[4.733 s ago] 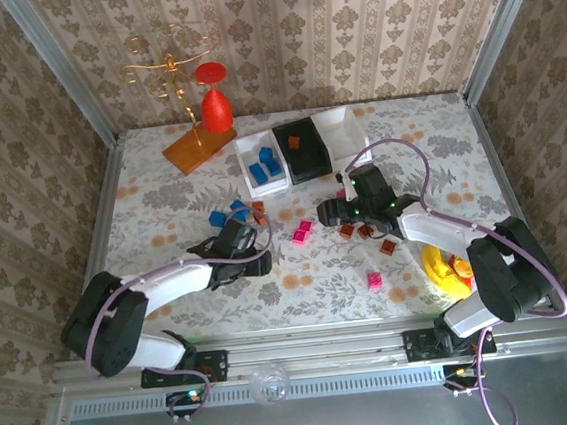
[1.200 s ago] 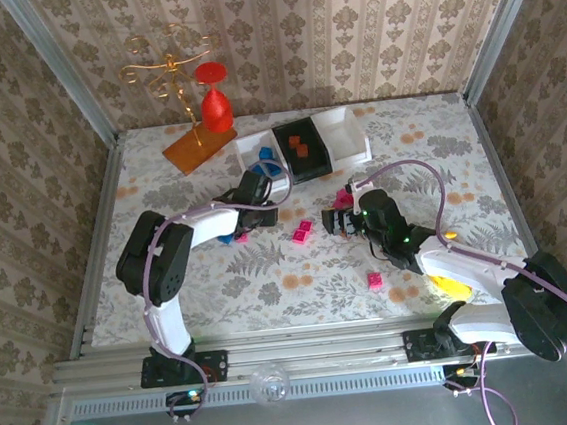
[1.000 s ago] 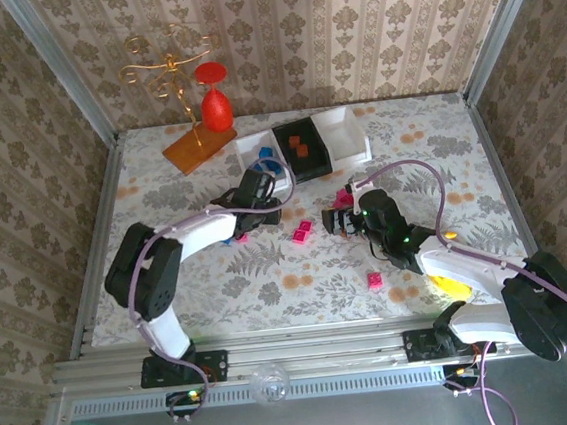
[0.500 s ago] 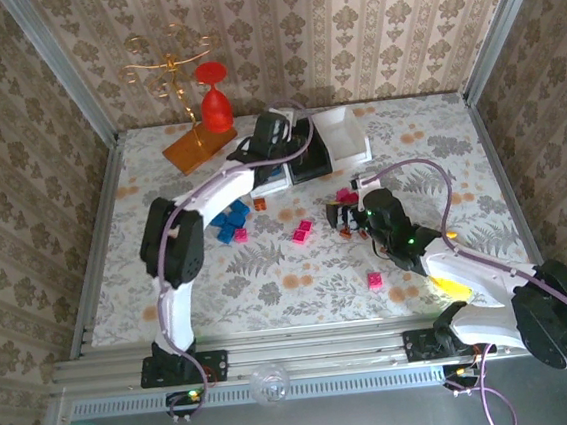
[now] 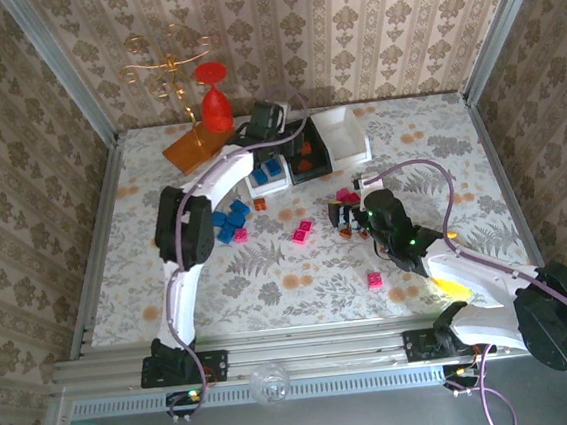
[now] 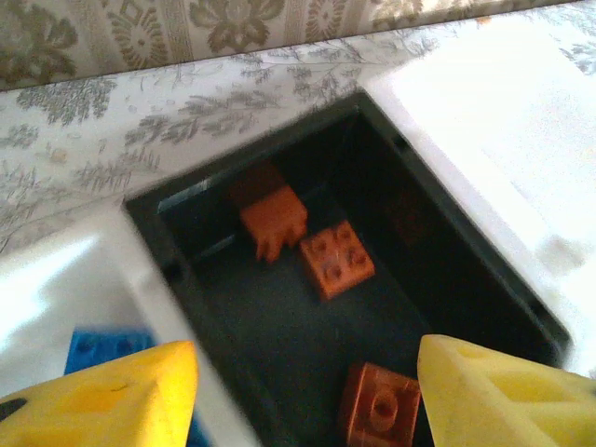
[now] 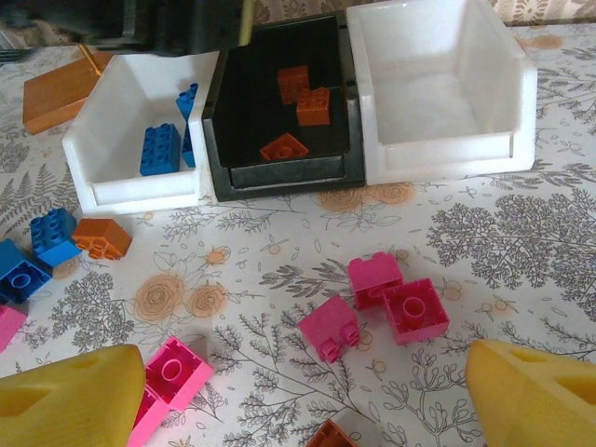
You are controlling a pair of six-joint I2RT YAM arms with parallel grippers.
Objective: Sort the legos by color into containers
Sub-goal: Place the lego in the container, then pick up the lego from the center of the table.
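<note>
**Sorting bench (image 5: 269,274), top and wrist views.** Three bins stand touching in a row at the far side: left white bin (image 7: 130,182), black bin (image 7: 279,177) and right white bin (image 7: 438,154).

The left arm (image 5: 215,179) reaches over the row. The left fingers (image 6: 112,400) hang above the black bin, spread apart and released, with nothing between them. Three orange-brown bricks (image 6: 337,259) lie on the floor of the black bin, one of them below the gap between the fingers. Blue bricks (image 7: 160,149) lie in the left white bin.

The right fingers (image 7: 65,391) hover well above the bench near its middle, spread wide and released, holding nothing. Ahead of them several pink bricks (image 7: 416,310) lie loose on the bench, three close together and two nearer the left-hand finger.

Loose blue bricks (image 7: 53,233) and one loose orange-brown brick (image 7: 102,237) lie just in front of the left white bin. A further pink brick (image 5: 374,280) lies apart, beside the right arm (image 5: 459,261). An orange board (image 5: 195,146) sits to the left of the bins.
</note>
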